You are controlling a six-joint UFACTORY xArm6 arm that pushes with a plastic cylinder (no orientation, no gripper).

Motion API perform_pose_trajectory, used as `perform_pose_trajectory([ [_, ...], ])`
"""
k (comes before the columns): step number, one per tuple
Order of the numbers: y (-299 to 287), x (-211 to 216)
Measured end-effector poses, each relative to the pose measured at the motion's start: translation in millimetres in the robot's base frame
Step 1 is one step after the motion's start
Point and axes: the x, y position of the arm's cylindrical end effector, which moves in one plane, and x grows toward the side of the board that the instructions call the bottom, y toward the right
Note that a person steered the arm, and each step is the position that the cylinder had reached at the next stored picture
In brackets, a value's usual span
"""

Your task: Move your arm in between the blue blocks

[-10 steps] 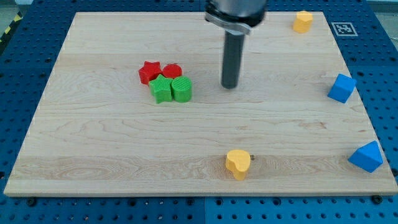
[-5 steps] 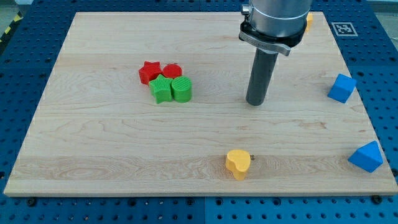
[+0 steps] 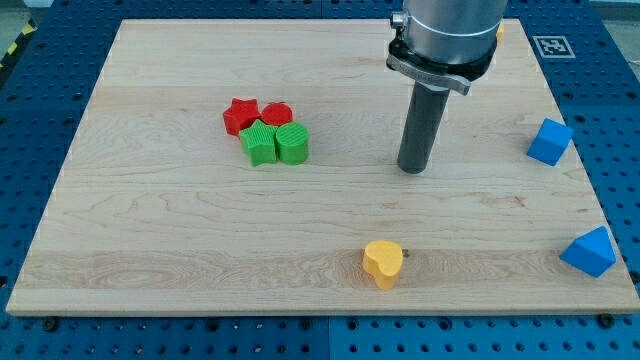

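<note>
Two blue blocks sit at the view's right edge of the wooden board: a blue cube (image 3: 550,141) higher up and a blue wedge-like block (image 3: 588,251) lower down. My tip (image 3: 412,170) rests on the board, right of its middle, well to the left of both blue blocks, roughly level with the cube. The gap between the blue blocks is to the tip's right and a little lower.
A red star (image 3: 240,114) and a red block (image 3: 277,115) touch a green star (image 3: 260,143) and a green cylinder (image 3: 293,144) at the left centre. A yellow heart (image 3: 382,263) lies near the bottom edge. The arm mostly hides a yellow block (image 3: 497,30) at the top right.
My tip moved right and slightly down over the last second, away from the green blocks and the board's middle; in the last half second it barely shifted. No block moved.
</note>
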Motion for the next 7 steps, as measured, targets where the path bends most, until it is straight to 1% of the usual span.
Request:
perform_pose_trajectory([
  [5,0,2],
  [6,11,16],
  [7,58,36],
])
